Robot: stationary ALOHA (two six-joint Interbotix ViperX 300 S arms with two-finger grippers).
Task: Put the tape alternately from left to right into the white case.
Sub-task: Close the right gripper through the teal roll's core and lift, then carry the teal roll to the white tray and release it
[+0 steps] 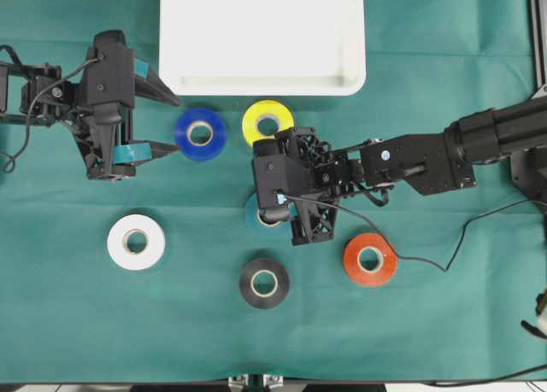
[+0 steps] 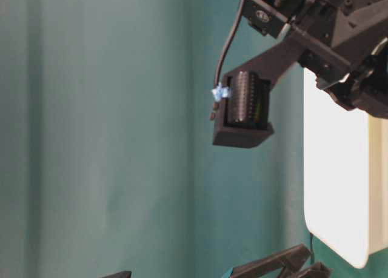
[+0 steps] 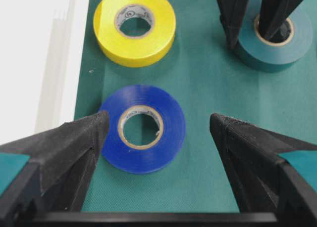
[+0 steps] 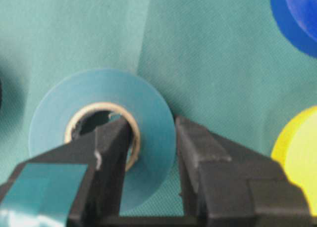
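Teal tape roll point(image 4: 99, 133) lies flat on the green cloth, its wall pinched by the right gripper point(image 4: 151, 153), one finger inside the core; white case point(image 1: 261, 78) is beyond, empty.

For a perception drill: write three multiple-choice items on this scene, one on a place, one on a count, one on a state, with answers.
1. Which roll lies nearest the white case?
A. yellow roll
B. black roll
C. white roll

2. How many rolls lie on the cloth?
A. four
B. six
C. five

3. The right gripper is:
A. wide open
B. shut on the teal roll
C. holding the orange roll

Answers: 1 A, it sits just below the rim. 2 B, the overhead shows six. 3 B, one finger inside the core, one outside.
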